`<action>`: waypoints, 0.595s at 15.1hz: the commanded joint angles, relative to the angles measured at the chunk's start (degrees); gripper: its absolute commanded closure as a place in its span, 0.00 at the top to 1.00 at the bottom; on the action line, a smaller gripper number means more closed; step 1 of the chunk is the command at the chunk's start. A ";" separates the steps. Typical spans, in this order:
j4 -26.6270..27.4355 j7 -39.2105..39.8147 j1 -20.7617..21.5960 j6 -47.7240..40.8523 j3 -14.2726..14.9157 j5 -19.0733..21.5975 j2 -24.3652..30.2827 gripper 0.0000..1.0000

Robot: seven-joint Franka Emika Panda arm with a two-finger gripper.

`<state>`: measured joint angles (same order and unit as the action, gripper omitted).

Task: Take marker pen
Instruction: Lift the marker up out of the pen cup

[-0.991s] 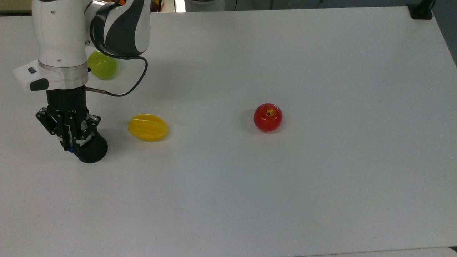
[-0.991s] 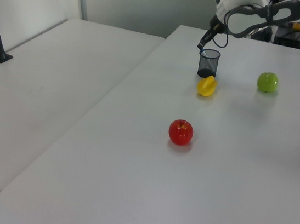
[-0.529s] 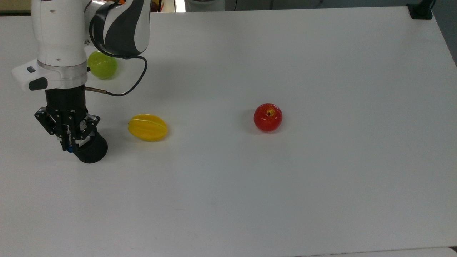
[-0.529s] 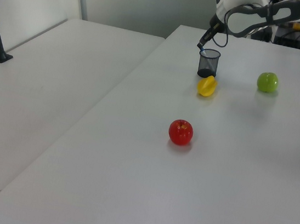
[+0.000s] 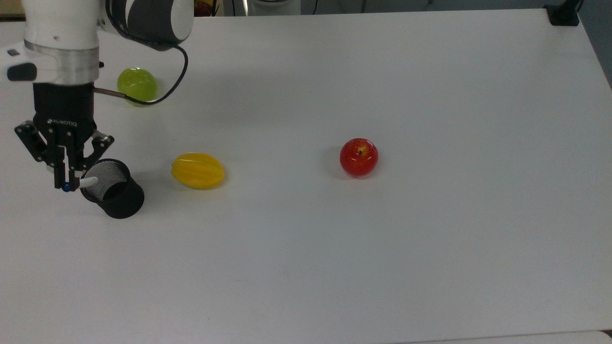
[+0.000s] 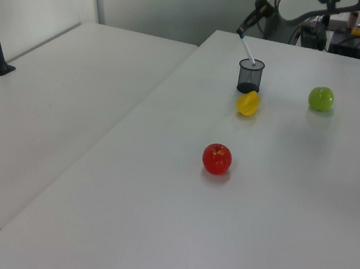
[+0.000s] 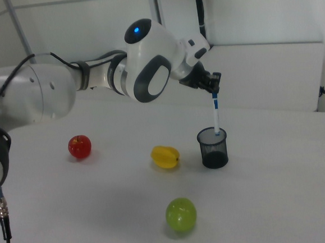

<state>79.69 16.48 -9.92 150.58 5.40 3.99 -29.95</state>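
Extraction step: the claw [image 7: 214, 95], clamped on the marker pen [image 7: 215, 116] at its blue cap, holds it with only its lower tip at the rim of the mesh cup [image 7: 213, 148] at the yellow fruit's [image 7: 165, 156] 3 o'clock in the right view; next, lift clear.

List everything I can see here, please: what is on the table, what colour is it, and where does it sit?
marker pen: one, white with a blue cap, held upright with its lower end at the rim of the cup
mesh pen cup: one, black, at the top view's left
star fruit: one, yellow, just to the top view's right of the cup
red apple: one, red, near the middle of the table
green apple: one, green, at the top view's upper left, apart from the cup
table: one, white, under everything
second table: one, white, at the left view's left
robot arm: one, white and grey
pincer: one, black, closed on the pen's blue end above the cup
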 commanded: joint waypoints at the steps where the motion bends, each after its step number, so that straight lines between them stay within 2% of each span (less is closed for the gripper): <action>1: 2.49 -3.81 0.60 -5.44 0.23 0.49 7.00 0.00; 6: 3.01 -7.34 1.30 -19.76 -2.14 3.74 12.80 0.00; 9: 3.89 -7.34 3.50 -30.30 -2.24 6.20 15.62 0.00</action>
<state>79.80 10.35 -8.62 128.69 3.13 7.85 -19.20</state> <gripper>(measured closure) 0.819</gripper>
